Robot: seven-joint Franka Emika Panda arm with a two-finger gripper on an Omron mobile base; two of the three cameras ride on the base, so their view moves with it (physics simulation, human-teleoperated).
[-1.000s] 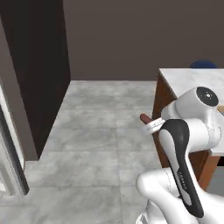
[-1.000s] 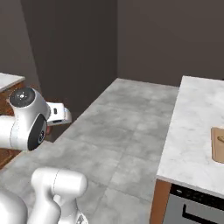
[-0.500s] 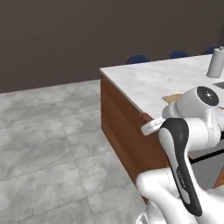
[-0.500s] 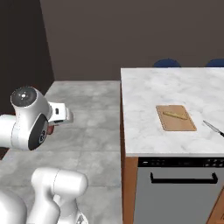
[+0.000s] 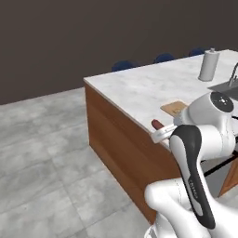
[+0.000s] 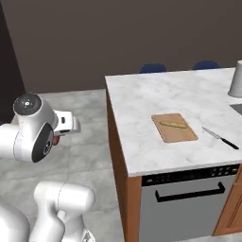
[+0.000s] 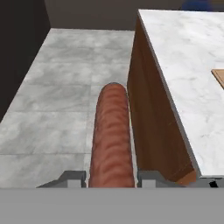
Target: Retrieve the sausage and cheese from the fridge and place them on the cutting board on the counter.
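While the gripper [image 7: 111,177] pinches the sausage [image 7: 111,140], its long axis pointing to 12 o'clock, the cutting board [image 6: 174,127] lies at 2 o'clock on the counter [image 6: 142,94]

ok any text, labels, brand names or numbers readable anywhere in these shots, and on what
None can be read.
The cutting board, the counter, the knife and the grey canister bear no marks.
The dishwasher front below the counter shows a dark control strip, with no print that can be made out.
The sausage in the gripper is plain, and the black strip on the robot's arm shows faint lettering, too small to read.
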